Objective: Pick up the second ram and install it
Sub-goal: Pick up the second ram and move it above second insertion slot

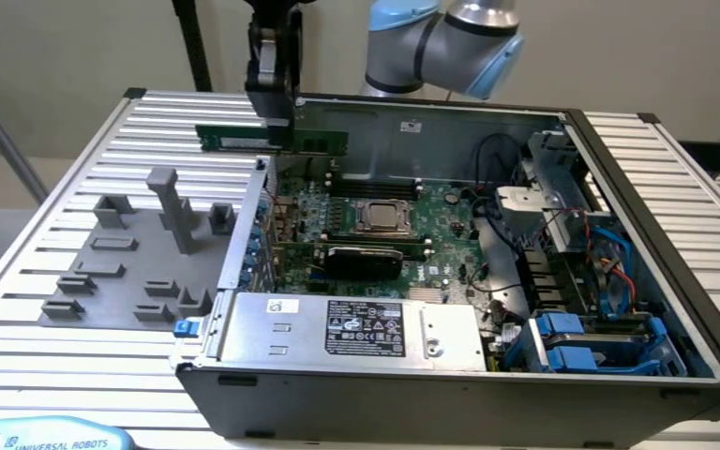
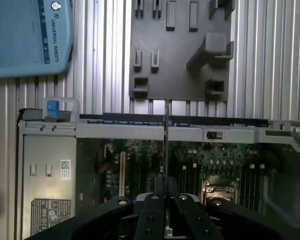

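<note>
Two fingers [image 2: 151,216] clamped on one green ram [image 1: 322,142], above one open computer case [image 1: 460,392]

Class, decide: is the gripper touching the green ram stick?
Touching. In the exterior view the gripper pinches the ram stick, held in the air above the computer case.

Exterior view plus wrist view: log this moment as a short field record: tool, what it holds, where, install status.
tool: black tool, shut on the stick
held: thin long green circuit-board ram stick, level, in the air
place: over the open grey metal computer case, at its wall nearest the tray
below: large green motherboard
beside case: flat grey plastic holder tray
status: stick not yet seated in a slot
</note>
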You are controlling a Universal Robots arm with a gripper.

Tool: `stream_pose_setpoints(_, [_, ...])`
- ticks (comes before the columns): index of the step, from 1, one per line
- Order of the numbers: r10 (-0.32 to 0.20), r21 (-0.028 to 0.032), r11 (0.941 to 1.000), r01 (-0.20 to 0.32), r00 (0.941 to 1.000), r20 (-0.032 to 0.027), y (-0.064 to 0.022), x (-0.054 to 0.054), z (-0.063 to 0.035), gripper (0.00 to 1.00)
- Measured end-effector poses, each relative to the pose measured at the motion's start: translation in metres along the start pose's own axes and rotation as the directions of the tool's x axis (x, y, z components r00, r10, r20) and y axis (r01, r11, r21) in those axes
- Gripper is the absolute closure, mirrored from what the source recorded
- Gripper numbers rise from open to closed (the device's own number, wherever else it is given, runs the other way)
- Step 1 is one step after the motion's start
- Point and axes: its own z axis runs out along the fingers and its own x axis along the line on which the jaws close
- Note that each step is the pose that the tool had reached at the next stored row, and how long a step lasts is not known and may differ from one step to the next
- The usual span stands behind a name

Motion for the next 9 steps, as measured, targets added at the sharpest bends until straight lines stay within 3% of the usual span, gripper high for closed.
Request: stream_pose_setpoints(9, [0.0,-0.0001,1.0,0.0,1.0,-0.0001,-0.0414,-0.008,0.0045,0.87])
